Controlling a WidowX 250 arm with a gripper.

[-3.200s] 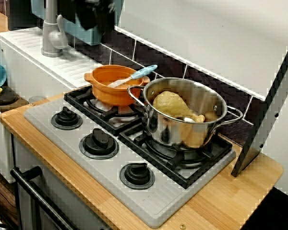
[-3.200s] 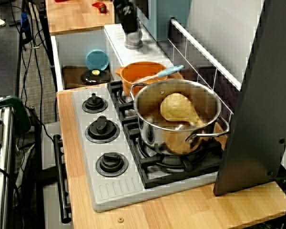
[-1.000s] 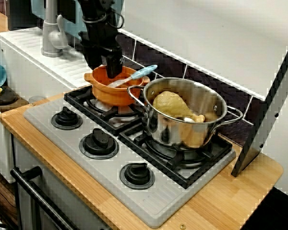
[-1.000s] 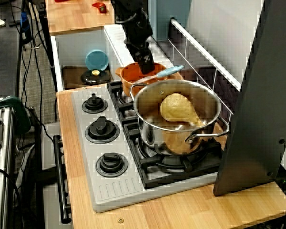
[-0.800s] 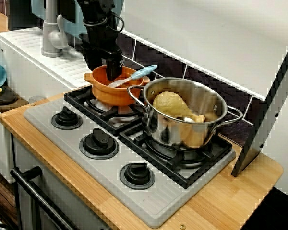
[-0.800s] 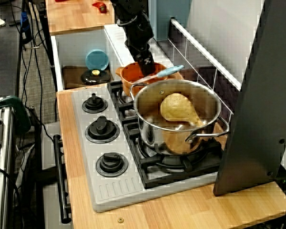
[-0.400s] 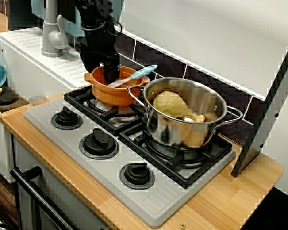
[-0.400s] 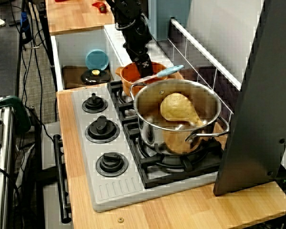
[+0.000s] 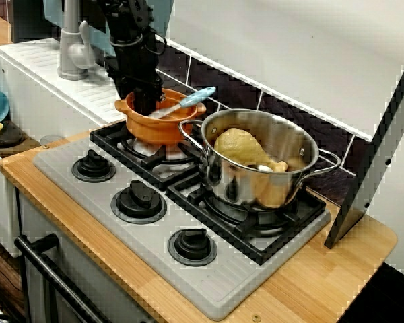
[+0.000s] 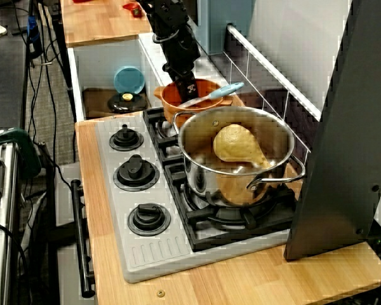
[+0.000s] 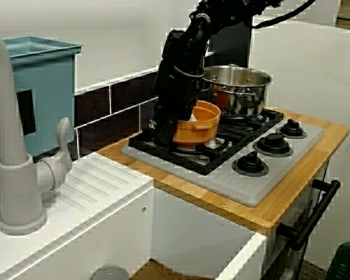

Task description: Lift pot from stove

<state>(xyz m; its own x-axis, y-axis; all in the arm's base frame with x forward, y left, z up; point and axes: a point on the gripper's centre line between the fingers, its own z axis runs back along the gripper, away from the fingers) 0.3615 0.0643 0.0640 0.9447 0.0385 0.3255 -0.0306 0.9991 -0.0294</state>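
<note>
A grey faucet (image 9: 71, 40) stands at the far left on a white ribbed drainboard (image 9: 87, 84), beside a sink (image 10: 108, 95) holding a blue disc (image 10: 128, 79). Right of it a light wooden counter (image 9: 310, 289) carries the stove (image 9: 188, 269), backed by dark tiles (image 9: 229, 84) and a white wall.

The black arm (image 9: 131, 40) reaches down from the upper left. Its gripper (image 9: 145, 102) is closed on the left rim of the pot (image 9: 163, 124), one finger inside the bowl and one outside. In the side view the pot still sits on the far-left burner grate (image 11: 192, 153).

There are two pots: the orange one, with a blue-handled spoon (image 9: 188, 102) resting in it, and a steel pot (image 9: 262, 161) on the right burner holding a toy chicken leg (image 9: 246, 149). Three black knobs (image 9: 140, 198) line the near edge.
</note>
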